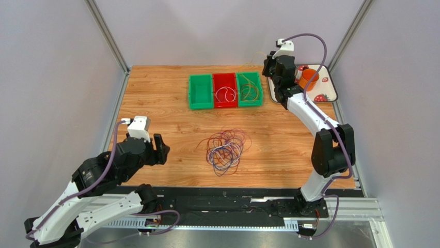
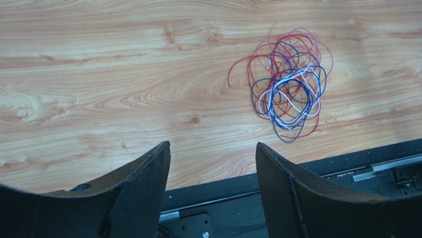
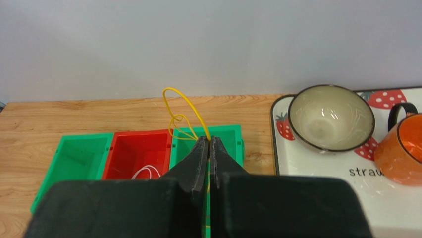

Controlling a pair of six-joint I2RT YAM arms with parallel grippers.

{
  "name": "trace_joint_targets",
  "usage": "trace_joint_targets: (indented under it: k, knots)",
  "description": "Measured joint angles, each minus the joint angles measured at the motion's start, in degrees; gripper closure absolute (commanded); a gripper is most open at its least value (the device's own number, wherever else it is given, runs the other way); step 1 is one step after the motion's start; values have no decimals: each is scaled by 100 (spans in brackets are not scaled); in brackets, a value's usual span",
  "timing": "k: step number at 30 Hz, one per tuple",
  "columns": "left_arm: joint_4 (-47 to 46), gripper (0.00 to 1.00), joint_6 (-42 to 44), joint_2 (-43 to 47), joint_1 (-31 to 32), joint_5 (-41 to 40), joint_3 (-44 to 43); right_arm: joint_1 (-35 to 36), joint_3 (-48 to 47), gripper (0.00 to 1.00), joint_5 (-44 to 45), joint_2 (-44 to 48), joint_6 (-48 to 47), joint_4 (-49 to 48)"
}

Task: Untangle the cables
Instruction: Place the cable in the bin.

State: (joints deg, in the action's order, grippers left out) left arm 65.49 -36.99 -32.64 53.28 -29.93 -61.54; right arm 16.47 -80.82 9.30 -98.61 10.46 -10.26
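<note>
Yellow cable (image 3: 171, 89) in outstretched right pincer (image 3: 209, 141)

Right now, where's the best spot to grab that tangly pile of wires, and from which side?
Probably the red loop straying out of the tangle's left edge. It arcs clear of the rest, so a pincer could close on it alone. Come down from above on the left side, where the open left pincer is nearest.
</note>
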Motion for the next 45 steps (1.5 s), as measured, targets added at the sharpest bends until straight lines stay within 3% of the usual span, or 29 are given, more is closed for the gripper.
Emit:
trace_joint_targets:
  k: [10, 21, 29, 37, 45]
  knots:
    - [0, 28, 0, 116, 0, 2, 0, 11, 243, 100, 334, 11, 297, 717]
    - [-2, 28, 0, 120, 0, 2, 0, 79, 44, 100, 63, -839, 826, 2011]
    - [-2, 29, 0, 118, 0, 2, 0, 195, -767, 100, -577, -1528, 1034, 2465]
    - [-2, 29, 0, 118, 0, -2, 2, 201, -2013, 100, -525, -2323, 1034, 2820]
    - [0, 29, -2, 118, 0, -17, 2, 133, -2103, 100, -251, -2669, 1211, 3217]
